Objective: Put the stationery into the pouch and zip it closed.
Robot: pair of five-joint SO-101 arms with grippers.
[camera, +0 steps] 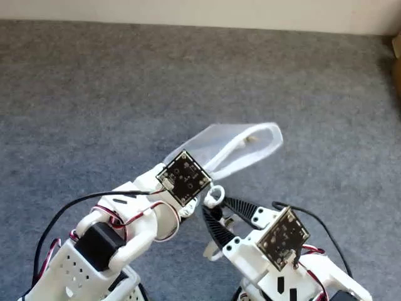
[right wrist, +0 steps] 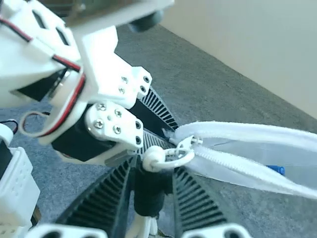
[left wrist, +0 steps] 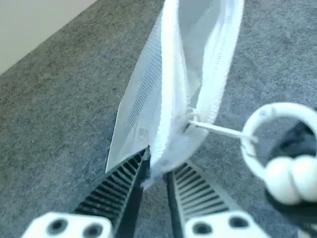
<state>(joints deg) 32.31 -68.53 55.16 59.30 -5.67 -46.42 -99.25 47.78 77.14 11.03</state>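
Note:
A white translucent pouch [camera: 235, 147] is held above the grey carpet with its mouth open along the zipper. My left gripper [left wrist: 156, 162] is shut on the pouch's near end [left wrist: 163, 148], just behind the zipper slider [left wrist: 190, 121]. From the slider hangs a white pull ring [left wrist: 275, 136] with two white beads. My right gripper [right wrist: 153, 171] is shut on the black piece below that pull ring [right wrist: 161, 158] and stands right beside the left gripper [right wrist: 166, 130]. A blue item [right wrist: 275, 169] shows through the pouch wall [right wrist: 257, 148]. In the high view the ring [camera: 215, 195] sits between both arms.
Grey carpet [camera: 94, 94] spreads around the pouch on every side. A pale wall [camera: 188, 11] runs along the far edge. Both arm bodies crowd the near edge, with cables [camera: 75, 207] looping beside the left one.

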